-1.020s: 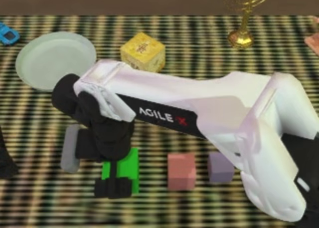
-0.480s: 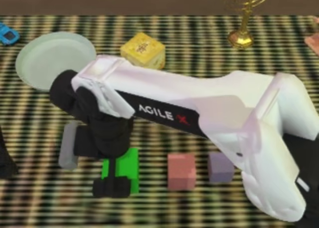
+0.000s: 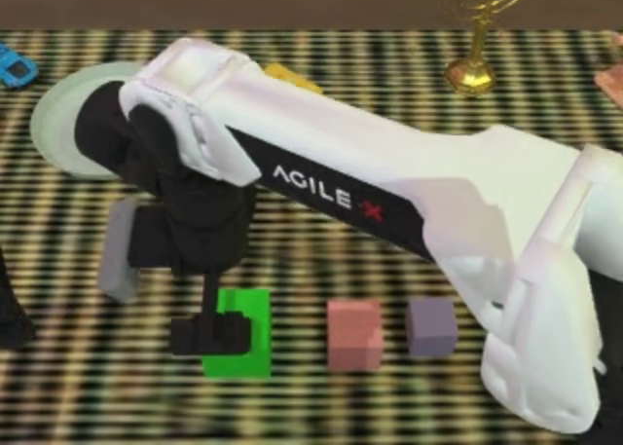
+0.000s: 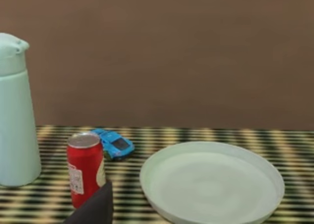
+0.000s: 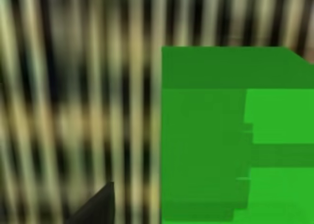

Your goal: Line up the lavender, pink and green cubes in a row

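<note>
Near the table's front edge, the green cube (image 3: 248, 352), the pink cube (image 3: 353, 334) and the lavender cube (image 3: 431, 326) stand in a row from left to right. My right arm reaches across the table. Its gripper (image 3: 209, 333) hovers open over the green cube's left edge and holds nothing. In the right wrist view the green cube (image 5: 230, 136) fills one side, and a dark fingertip (image 5: 98, 207) shows beside it, apart from it. My left arm (image 3: 8, 314) is parked at the left edge, with one of its fingertips (image 4: 98, 204) in its wrist view.
A pale green plate (image 3: 58, 114) (image 4: 211, 185) lies at the back left, partly under the right arm. The yellow cube (image 3: 287, 75) is nearly hidden behind that arm. A blue toy car (image 3: 15, 67), a gold stand (image 3: 474, 70), a red can (image 4: 86, 167) and a mint jug (image 4: 14, 116) stand nearby.
My right gripper has let go of the green cube and risen off it. The arm has swung towards the back and now covers most of the yellow cube. The cubes have stayed put.
</note>
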`<action>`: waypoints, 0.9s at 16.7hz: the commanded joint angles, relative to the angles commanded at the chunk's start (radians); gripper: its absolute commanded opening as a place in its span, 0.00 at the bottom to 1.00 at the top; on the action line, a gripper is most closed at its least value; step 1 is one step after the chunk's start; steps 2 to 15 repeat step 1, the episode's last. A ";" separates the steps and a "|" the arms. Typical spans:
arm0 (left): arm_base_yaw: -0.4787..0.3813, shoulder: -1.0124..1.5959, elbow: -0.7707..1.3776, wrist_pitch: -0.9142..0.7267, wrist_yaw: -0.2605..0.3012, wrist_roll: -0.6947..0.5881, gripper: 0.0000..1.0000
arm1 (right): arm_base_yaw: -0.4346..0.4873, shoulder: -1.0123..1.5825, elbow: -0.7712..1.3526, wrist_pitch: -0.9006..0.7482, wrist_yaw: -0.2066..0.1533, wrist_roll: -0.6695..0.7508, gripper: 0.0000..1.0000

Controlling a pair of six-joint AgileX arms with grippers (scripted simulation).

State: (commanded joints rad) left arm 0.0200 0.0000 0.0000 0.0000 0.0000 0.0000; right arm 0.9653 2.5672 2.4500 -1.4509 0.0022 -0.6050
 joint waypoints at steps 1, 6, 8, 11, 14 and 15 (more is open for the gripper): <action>0.000 0.000 0.000 0.000 0.000 0.000 1.00 | 0.000 0.000 0.004 -0.004 0.000 0.000 1.00; 0.000 0.000 0.000 0.000 0.000 0.000 1.00 | 0.000 0.000 0.004 -0.004 0.000 0.000 1.00; 0.000 0.000 0.000 0.000 0.000 0.000 1.00 | 0.000 0.000 0.004 -0.004 0.000 0.000 1.00; 0.000 0.000 0.000 0.000 0.000 0.000 1.00 | 0.000 0.000 0.004 -0.004 0.000 0.000 1.00; 0.000 0.000 0.000 0.000 0.000 0.000 1.00 | 0.000 0.000 0.004 -0.004 0.000 0.000 1.00; 0.000 0.000 0.000 0.000 0.000 0.000 1.00 | 0.000 0.000 0.004 -0.004 0.000 0.000 1.00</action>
